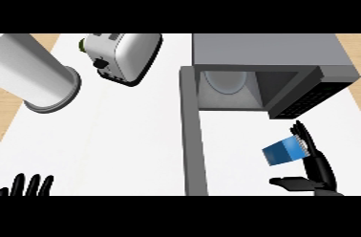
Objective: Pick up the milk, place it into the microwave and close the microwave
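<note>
1. The milk carton is still standing on the white counter with the right hand open around it, so the pick-up appears still to be done.
2. The carton is standing on the counter in front of the microwave, below its open cavity and near the control panel; it is not yet inside.
3. The right hand's long fingers are being kept along the carton's right side, with the thumb reaching in beneath it; the carton is not yet being pinched between them, as far as can be judged.
4. The microwave door is being left swung open, seen edge-on as a long grey bar running down toward the view's lower edge, left of the carton.
5. The round turntable plate is being shown bare inside the cavity, so room for the carton seems available.
6. Three steps are being left to do: grasping and lifting the carton, setting it inside and shutting the door.
7. The carton is being seen as a small blue box with a lighter top face and a white patch at its right edge, upright rather than tilted.
8. The left hand is being rested at the lower left edge, fingers straight, apart and pointing up, holding nothing.
</note>
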You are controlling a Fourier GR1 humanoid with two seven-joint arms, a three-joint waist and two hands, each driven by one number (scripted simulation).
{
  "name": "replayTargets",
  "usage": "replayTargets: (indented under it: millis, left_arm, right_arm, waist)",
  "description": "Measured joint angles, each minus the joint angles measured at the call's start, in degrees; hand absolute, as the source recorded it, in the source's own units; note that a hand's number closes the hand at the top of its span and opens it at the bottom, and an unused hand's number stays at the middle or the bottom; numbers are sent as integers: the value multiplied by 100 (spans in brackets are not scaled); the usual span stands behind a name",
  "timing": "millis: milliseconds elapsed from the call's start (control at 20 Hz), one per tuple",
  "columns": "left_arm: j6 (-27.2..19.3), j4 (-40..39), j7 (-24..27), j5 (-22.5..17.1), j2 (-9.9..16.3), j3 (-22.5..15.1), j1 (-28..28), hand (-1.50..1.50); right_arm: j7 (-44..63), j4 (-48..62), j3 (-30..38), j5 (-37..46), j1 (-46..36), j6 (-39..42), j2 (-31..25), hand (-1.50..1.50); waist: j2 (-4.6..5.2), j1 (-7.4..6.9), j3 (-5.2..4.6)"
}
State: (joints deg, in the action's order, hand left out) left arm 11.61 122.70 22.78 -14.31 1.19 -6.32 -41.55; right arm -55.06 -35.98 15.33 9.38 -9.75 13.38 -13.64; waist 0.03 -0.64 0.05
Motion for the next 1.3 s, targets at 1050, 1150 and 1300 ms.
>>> replayTargets:
  millis: [1050, 1150, 1300]
  left_arm:
    - [296, -61, 275, -51, 26, 89, -265, -150]
    - [297, -211, 320, 9, 3, 61, -178, -150]
    - [330, -258, 378, 17, 14, 92, -168, -150]
  right_arm:
    - [-387, 1126, 167, -29, -1098, -1027, 121, 150]
    - [-452, 1231, 225, -73, -1198, -1055, 119, 150]
    - [-471, 1325, 344, -165, -1410, -1185, 220, 150]
  waist:
    - [11, -26, 3]
    - [14, -29, 4]
    - [17, -40, 4]
